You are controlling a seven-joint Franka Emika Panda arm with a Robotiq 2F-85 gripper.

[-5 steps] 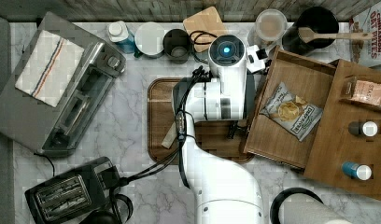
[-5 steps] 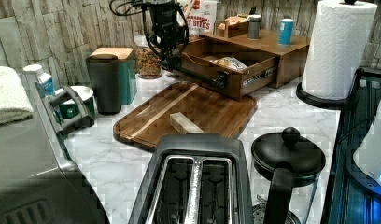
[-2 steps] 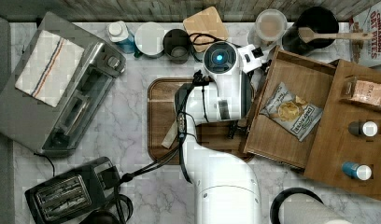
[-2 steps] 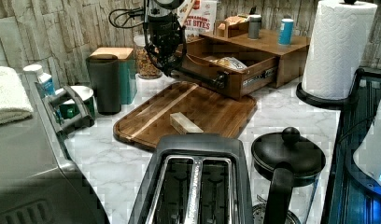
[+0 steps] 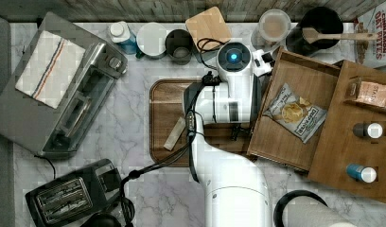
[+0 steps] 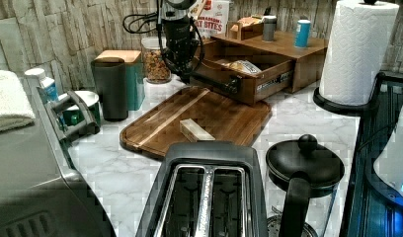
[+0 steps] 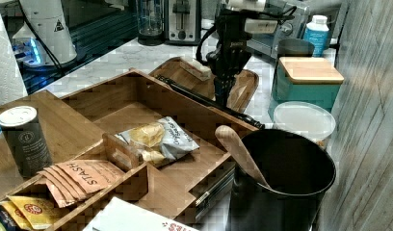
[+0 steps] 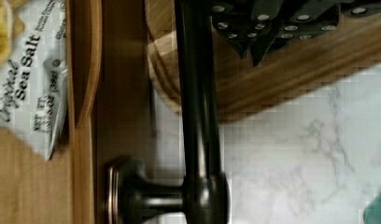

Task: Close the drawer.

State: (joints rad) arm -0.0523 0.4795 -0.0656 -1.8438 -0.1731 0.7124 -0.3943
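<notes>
Now the tool [image 7: 225, 82] hangs just outside the drawer's [image 5: 295, 75] front, beside its dark handle bar [image 8: 198, 107], whose long axis runs across the push direction; I cannot tell its finger state. Beyond the drawer sits the cabinet [image 5: 356, 142].

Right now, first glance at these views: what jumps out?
The open drawer, pulled out of the wooden cabinet at the top view's right, with a chip bag lying inside. The white arm reaches over the dark wooden tray, and its pincer hangs right by the drawer's dark bar handle. A small pale block lies on the tray.
</notes>
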